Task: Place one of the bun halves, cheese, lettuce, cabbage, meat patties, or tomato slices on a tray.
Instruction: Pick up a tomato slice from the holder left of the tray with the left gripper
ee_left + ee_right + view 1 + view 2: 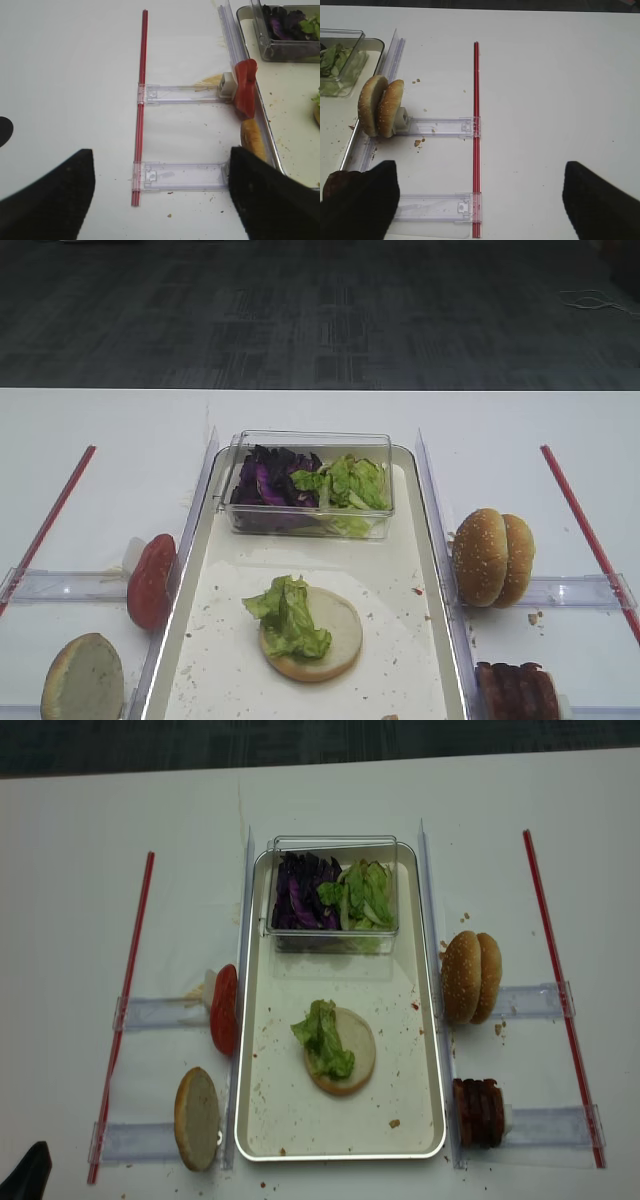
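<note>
A pale bun half [335,635] topped with lettuce [290,615] lies on the cream tray [395,560]. More lettuce [350,482] and purple cabbage [265,480] fill a clear box at the tray's far end. Tomato slices [150,580] and a cut bun half [83,678] stand on edge left of the tray. Sesame bun halves [492,557] and meat patties [517,690] stand to its right. Cheese is out of view. My left gripper [160,200] hovers open over the left table. My right gripper [480,200] hovers open over the right side. Both hold nothing.
Clear plastic rails [60,585] hold the food upright on both sides. Red strips [50,520] run along the table's outer left and right [585,530]. Clear dividers flank the tray. Crumbs speckle the tray and the table.
</note>
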Controlling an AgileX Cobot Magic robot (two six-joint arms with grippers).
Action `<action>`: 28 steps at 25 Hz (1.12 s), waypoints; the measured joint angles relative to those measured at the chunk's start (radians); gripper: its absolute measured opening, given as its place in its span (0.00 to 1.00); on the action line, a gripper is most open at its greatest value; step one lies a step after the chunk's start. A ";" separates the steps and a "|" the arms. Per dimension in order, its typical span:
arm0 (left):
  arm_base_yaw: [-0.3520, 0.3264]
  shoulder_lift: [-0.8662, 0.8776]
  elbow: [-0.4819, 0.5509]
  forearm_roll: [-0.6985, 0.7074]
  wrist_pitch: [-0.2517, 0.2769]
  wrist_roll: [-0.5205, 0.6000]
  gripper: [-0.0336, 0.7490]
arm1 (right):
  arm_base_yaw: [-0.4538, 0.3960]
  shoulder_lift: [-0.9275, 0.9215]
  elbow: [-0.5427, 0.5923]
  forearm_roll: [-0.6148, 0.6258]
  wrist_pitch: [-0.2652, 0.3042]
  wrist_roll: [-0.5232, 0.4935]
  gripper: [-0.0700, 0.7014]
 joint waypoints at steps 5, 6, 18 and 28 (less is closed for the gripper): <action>0.000 0.000 0.000 0.000 0.000 0.000 0.74 | 0.000 0.000 0.000 0.000 0.000 0.000 0.98; 0.000 0.000 0.000 0.000 0.000 0.000 0.74 | 0.000 0.000 0.000 0.000 0.000 0.000 0.98; 0.000 0.259 0.000 0.000 0.000 0.000 0.74 | 0.000 0.000 0.000 0.000 0.004 0.000 0.98; 0.000 0.609 -0.002 0.007 -0.005 0.000 0.74 | 0.000 0.000 0.000 0.000 0.004 0.000 0.98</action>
